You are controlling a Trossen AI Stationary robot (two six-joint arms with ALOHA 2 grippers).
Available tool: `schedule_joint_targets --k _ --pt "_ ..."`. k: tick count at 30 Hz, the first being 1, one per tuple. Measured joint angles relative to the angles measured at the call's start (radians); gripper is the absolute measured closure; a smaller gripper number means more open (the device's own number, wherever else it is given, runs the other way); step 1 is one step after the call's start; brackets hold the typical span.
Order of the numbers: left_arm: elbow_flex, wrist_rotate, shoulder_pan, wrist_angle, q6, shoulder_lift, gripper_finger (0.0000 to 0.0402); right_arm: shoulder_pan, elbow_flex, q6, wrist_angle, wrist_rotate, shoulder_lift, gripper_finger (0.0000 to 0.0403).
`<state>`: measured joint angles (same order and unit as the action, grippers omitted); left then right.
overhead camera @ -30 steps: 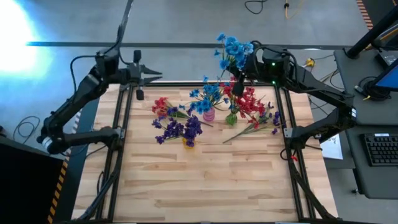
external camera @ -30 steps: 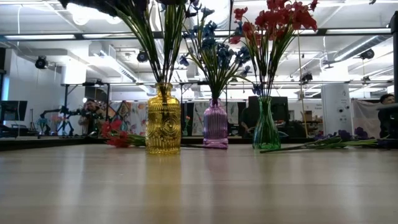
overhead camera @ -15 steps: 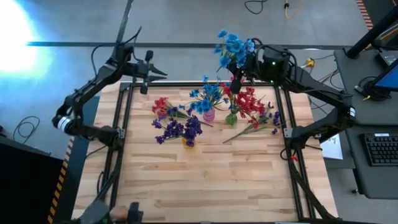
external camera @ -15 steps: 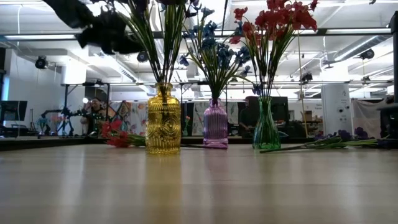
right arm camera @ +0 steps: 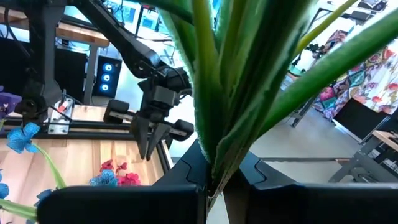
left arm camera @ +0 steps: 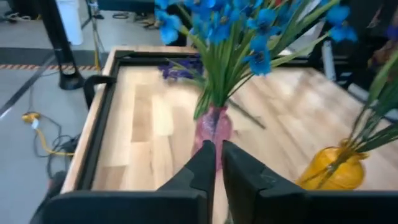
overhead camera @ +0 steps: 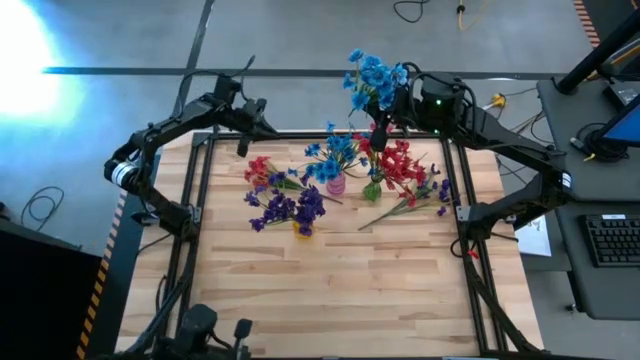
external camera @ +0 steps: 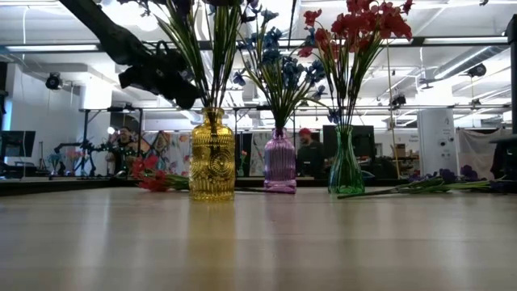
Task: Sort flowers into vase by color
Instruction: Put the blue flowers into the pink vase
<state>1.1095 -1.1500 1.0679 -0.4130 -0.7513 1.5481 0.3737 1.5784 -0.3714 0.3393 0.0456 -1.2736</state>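
- While the left gripper [overhead camera: 270, 132] hung over the table's [overhead camera: 330, 290] far left edge, its jaws were closed on nothing.
- Loose red flowers [overhead camera: 262, 171] lay on the wood just beside the yellow vase [external camera: 212, 166], which held purple flowers [overhead camera: 290, 208].
- Pink vase [external camera: 280, 171] at centre held blue flowers [overhead camera: 335, 155].
- Green vase [external camera: 346, 171] held red flowers [overhead camera: 400, 165]; loose purple sprigs [overhead camera: 432, 195] lay right of it.
- Right gripper [overhead camera: 383, 128], above the far edge, was clamped on a blue bunch [overhead camera: 375, 78] by its stems.
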Motion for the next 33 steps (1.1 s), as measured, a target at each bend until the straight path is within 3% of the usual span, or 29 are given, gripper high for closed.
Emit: schedule_joint_targets --k 6,13,16,25,29,33 --pt "0.004 0.041 -0.02 0.081 0.042 0.0 0.0401 0.0 0.0 -0.019 -0.053 0.007 0.001 0.0385" --pt "0.004 0.192 -0.097 0.104 0.081 -0.002 0.0401 0.021 0.0 -0.074 -0.147 0.057 0.036 0.0385" --pt "-0.008 0.2 -0.115 0.111 0.058 -0.002 0.0401 0.048 -0.006 -0.059 -0.13 0.059 0.065 0.0385" --pt "-0.104 0.2 -0.134 0.249 0.113 -0.005 0.0402 0.064 -0.081 -0.018 -0.129 0.051 0.14 0.0385" --pt "-0.14 0.294 -0.177 0.256 0.16 -0.026 0.0402 0.064 -0.096 -0.007 -0.135 0.051 0.148 0.0385" --pt "-0.19 0.324 -0.229 0.282 0.171 -0.026 0.0402 0.064 -0.113 -0.006 -0.132 0.051 0.148 0.0385"
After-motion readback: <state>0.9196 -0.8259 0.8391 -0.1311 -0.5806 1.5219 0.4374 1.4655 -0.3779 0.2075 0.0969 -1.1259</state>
